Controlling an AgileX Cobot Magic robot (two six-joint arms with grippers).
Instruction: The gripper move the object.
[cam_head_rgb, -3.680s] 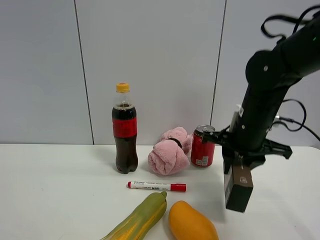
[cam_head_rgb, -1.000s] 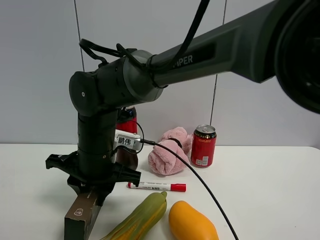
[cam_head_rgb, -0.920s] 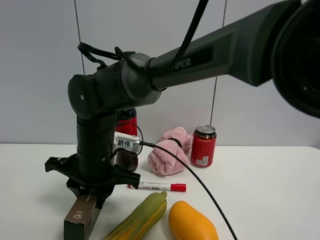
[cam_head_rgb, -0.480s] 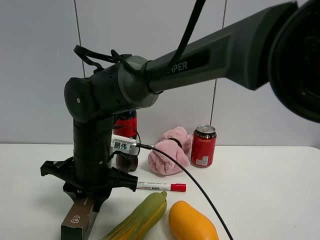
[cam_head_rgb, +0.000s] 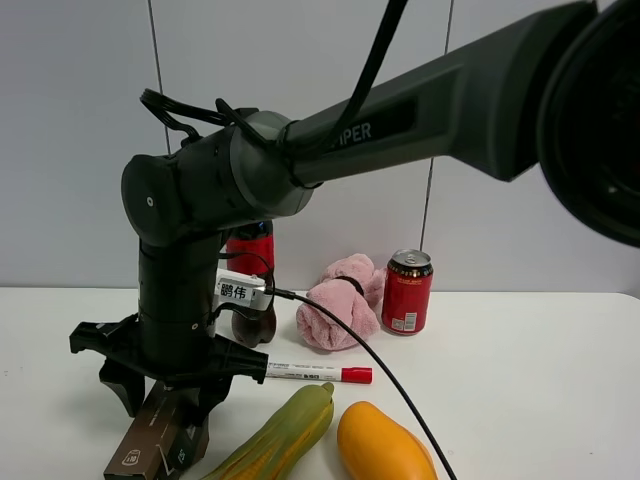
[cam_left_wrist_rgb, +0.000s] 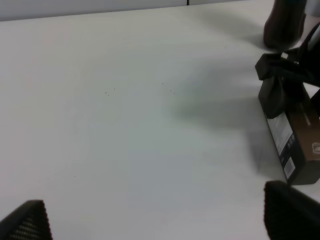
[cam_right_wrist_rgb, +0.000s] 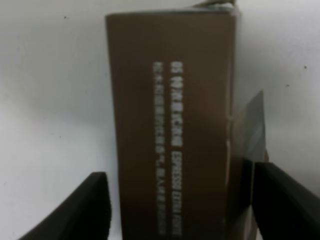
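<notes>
The dark brown box (cam_head_rgb: 150, 445) lies tilted on the white table at the front left. My right gripper (cam_head_rgb: 165, 412), a big black claw on a thick arm reaching across from the right, stands over it with its jaws spread to either side of the box. In the right wrist view the box (cam_right_wrist_rgb: 170, 125) fills the space between the two fingers of that gripper (cam_right_wrist_rgb: 177, 210), with a thin gap on each side. The left wrist view shows the box (cam_left_wrist_rgb: 295, 145) under the right claw. My left gripper (cam_left_wrist_rgb: 157, 220) is open and empty over bare table.
A cola bottle (cam_head_rgb: 250, 260) stands behind the arm, partly hidden. A pink towel (cam_head_rgb: 335, 305) and a red can (cam_head_rgb: 407, 292) are at the back middle. A red marker (cam_head_rgb: 315, 373), a green-yellow fruit (cam_head_rgb: 280, 435) and a mango (cam_head_rgb: 383, 445) lie in front.
My right arm carried the box from the right side to the front left and lowered it. In the last half second the jaws spread and the box tipped down onto the table.
</notes>
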